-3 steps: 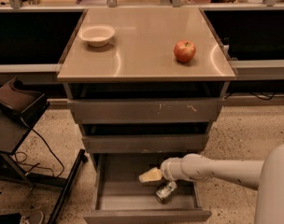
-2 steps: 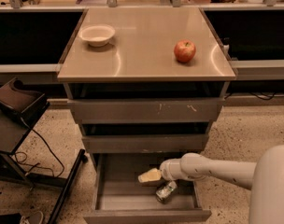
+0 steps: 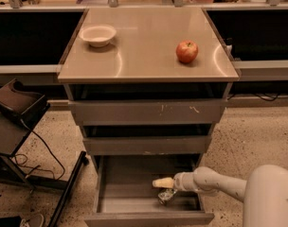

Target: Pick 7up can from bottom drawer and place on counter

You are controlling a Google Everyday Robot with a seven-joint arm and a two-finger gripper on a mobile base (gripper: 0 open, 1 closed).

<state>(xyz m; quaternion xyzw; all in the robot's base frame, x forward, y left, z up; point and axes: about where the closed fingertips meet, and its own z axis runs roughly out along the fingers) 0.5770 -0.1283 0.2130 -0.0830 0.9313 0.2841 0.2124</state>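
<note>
The gripper (image 3: 163, 183) reaches from 3 o'clock into the open bottom drawer (image 3: 148, 218), just above the can (image 3: 166, 196), which lies on the drawer floor at its 6 o'clock. Whether it is open I cannot tell, but it does not have hold of the can. On the counter (image 3: 144, 56), an apple (image 3: 187, 51) sits at 3 o'clock of a bowl (image 3: 98, 34).

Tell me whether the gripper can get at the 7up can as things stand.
Probably yes: the bottom drawer stands open, the gripper hangs inside it just above the 7up can, and nothing lies between them.
</note>
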